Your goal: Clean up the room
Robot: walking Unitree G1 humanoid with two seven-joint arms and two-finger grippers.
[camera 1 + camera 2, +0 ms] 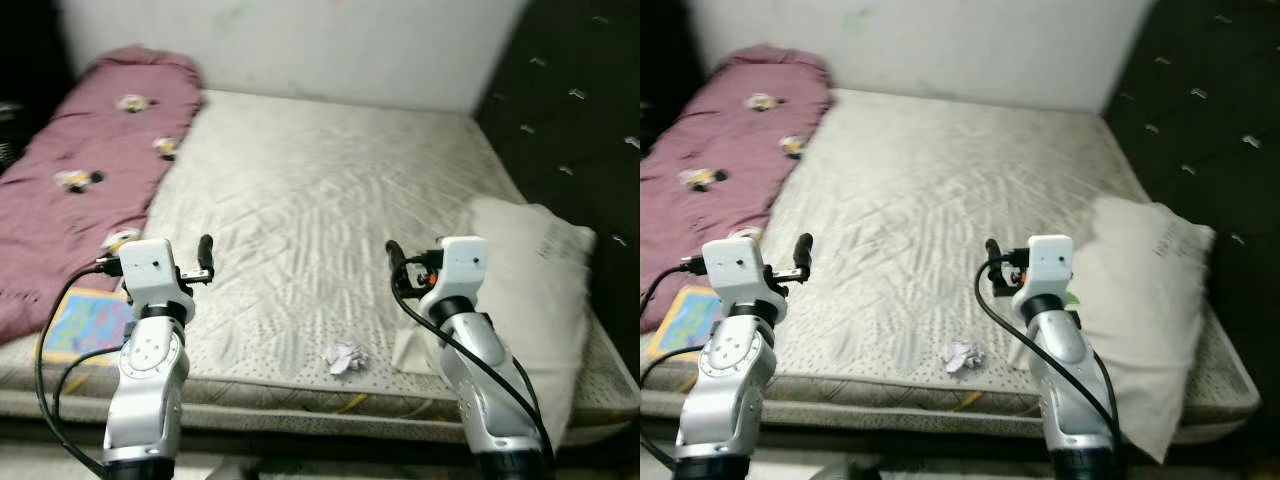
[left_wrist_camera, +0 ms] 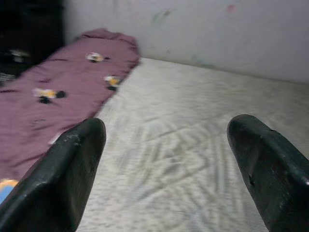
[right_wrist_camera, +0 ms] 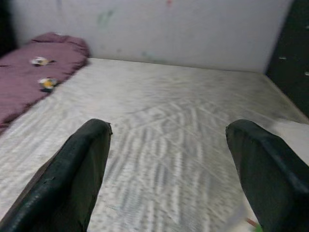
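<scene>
A crumpled white paper ball [image 1: 345, 357] lies on the bare mattress [image 1: 330, 190] near its front edge, between my two arms. My left gripper [image 1: 205, 256] is raised over the mattress's front left part, open with nothing between its fingers [image 2: 63, 179]. My right gripper [image 1: 395, 262] is held up at the same height on the right, open and empty too, with its fingers [image 3: 77, 169] spread wide. The paper ball sits lower than both grippers and nearer to the right one.
A maroon blanket [image 1: 80, 170] with small cartoon prints covers the mattress's left side. A white pillow [image 1: 535, 300] hangs over the right front corner. A colourful book [image 1: 85, 325] lies at the front left edge. A dark tufted headboard [image 1: 580, 110] stands on the right, a white wall behind.
</scene>
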